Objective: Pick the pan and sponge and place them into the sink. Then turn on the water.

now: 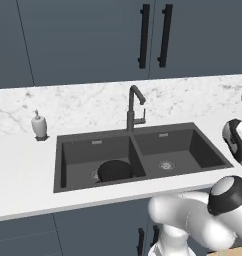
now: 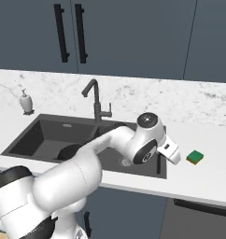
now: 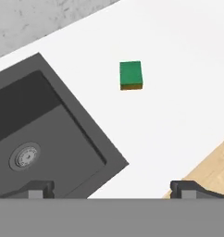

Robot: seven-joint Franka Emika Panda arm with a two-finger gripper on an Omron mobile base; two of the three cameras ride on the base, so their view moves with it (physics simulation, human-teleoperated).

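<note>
- Left base view: the black round pan lies already in the left basin of the dark grey double sink, beside its drain. The gooseneck faucet stands behind the centre divider, and no water is seen. A white soap dispenser stands on the white bench, left of the sink.
- Right base view: the arm reaches over the right basin. The green sponge lies on the bench just right of the sink, near the hand.
- Hand view: the end effector is released, its 2 dark tips wide apart and nothing between them. The sponge is a small flat block, green on top with a yellow layer under it. It lies apart from the sink corner, on the smooth bench.
- I judge that the sponge step is in hand. The next move calls for carrying the end effector over the sponge, descending, and closing on its short sides.
</note>
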